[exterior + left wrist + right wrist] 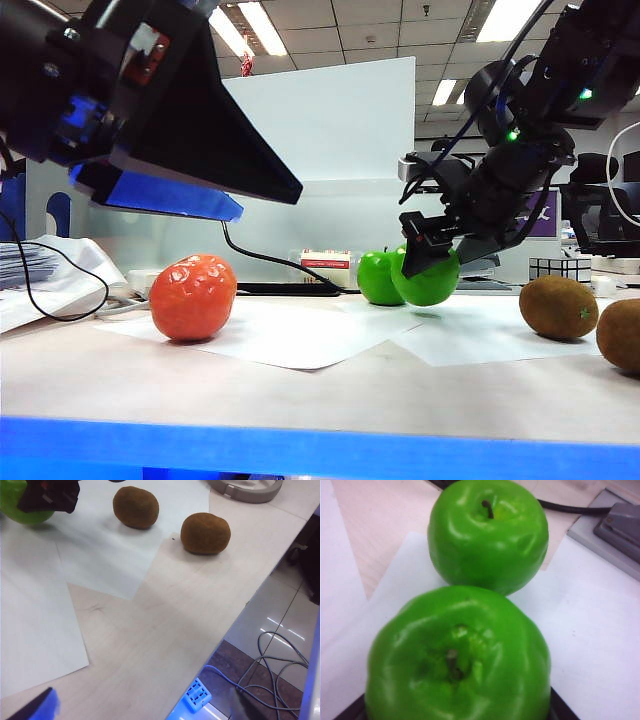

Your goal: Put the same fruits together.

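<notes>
My right gripper is shut on a glossy green apple, its black fingers on either side, just above the white paper. A second green apple stands right beside it, stem up. Two brown kiwis lie together at the right, also in the left wrist view as kiwis. One orange-red orange sits at the left. My left gripper hangs open and empty high over the table's near edge, at the left.
White paper sheets cover the table's middle. A red-labelled box, a black cable and a cube stand at the back. A grey device lies behind the apples. The table edge drops to the floor.
</notes>
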Robot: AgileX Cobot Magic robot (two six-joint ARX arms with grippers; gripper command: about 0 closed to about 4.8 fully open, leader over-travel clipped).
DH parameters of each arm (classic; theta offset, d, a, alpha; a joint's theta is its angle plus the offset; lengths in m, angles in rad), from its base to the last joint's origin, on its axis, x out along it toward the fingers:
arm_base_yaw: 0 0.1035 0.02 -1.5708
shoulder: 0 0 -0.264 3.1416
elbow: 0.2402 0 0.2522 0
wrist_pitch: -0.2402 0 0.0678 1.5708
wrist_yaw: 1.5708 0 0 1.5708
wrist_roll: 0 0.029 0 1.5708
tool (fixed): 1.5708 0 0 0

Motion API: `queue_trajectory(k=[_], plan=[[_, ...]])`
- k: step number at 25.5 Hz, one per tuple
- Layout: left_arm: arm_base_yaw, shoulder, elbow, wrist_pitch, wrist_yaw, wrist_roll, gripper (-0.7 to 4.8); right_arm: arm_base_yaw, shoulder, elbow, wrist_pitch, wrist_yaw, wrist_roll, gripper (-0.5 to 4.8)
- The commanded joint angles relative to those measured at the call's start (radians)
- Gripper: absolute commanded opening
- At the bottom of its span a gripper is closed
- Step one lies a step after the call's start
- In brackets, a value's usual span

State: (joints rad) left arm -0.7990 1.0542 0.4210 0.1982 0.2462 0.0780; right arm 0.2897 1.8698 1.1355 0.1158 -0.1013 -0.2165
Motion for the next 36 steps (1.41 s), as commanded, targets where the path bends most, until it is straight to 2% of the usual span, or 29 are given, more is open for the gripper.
queue_trajectory(k=[1, 6, 8, 11, 12, 14, 16, 18, 19, 31, 36], plan=[[0.000, -0.003, 0.003, 0.013, 0.003, 0.000, 4.79, -0.001, 0.007, 0.006, 0.017, -0.002, -0.001, -0.05], [0.000, -0.003, 0.003, 0.012, 0.004, 0.000, 4.79, -0.001, 0.013, 0.005, 0.015, -0.001, 0.000, -0.04], [0.000, -0.003, 0.003, 0.012, 0.004, 0.000, 4.79, -0.001, 0.013, 0.006, 0.017, -0.002, 0.000, 0.28], [0.000, -0.003, 0.003, 0.012, 0.004, 0.000, 4.79, -0.001, 0.013, 0.006, 0.016, -0.002, 0.000, 2.05], [0.000, -0.003, 0.003, 0.012, 0.004, 0.000, 4.79, -0.001, 0.013, 0.006, 0.016, -0.003, 0.000, 2.31], [0.000, -0.003, 0.003, 0.012, 0.004, 0.000, 4.79, -0.001, 0.013, 0.006, 0.017, -0.003, 0.000, 2.41], [0.000, -0.003, 0.003, 0.012, 0.004, 0.000, 4.79, -0.001, 0.013, 0.006, 0.020, -0.003, 0.001, 2.88], [0.000, -0.003, 0.003, 0.012, 0.004, 0.000, 4.79, -0.001, 0.013, 0.006, 0.025, -0.002, 0.004, 3.95], [0.000, -0.003, 0.003, 0.012, 0.004, 0.000, 4.79, -0.001, 0.013, 0.006, 0.031, -0.002, 0.008, 4.74], [0.000, -0.003, 0.003, 0.013, 0.004, 0.000, 4.79, -0.001, 0.009, 0.018, 0.042, -0.002, 0.114, 4.79], [0.001, -0.003, 0.003, 0.014, 0.003, 0.000, 4.79, -0.001, -0.064, 0.019, 0.047, 0.001, 0.138, 4.79]])
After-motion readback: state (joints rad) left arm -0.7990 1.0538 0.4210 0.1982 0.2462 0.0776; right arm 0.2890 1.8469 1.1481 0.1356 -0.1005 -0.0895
